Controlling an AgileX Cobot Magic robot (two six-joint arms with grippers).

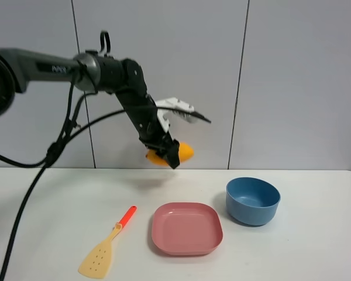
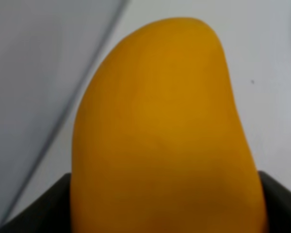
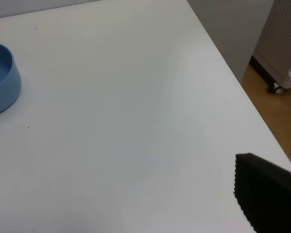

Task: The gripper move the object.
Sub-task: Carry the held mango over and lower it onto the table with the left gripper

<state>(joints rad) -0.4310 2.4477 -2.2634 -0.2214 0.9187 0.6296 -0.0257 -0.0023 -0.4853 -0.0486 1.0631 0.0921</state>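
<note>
The gripper (image 1: 173, 156) clamps the mango (image 1: 186, 152) high above the far edge of the table (image 1: 58, 193); plate (image 1: 187, 229) at six o'clock, bowl (image 1: 253, 201) at four, spatula (image 1: 105, 246) at seven, open tabletop directly below.

We can read just one marking, small white lettering (image 1: 59, 68) on the dark grey upper link of the left arm (image 1: 38, 61), which we take as "PIPER", though it is tiny and blurred.

Exterior high is facing far wall (image 1: 292, 70) over table (image 1: 47, 199). Left wrist is hugging mango (image 2: 165, 136). Right wrist is overlooking table's right edge, sharing the blue bowl (image 3: 1, 80).
</note>
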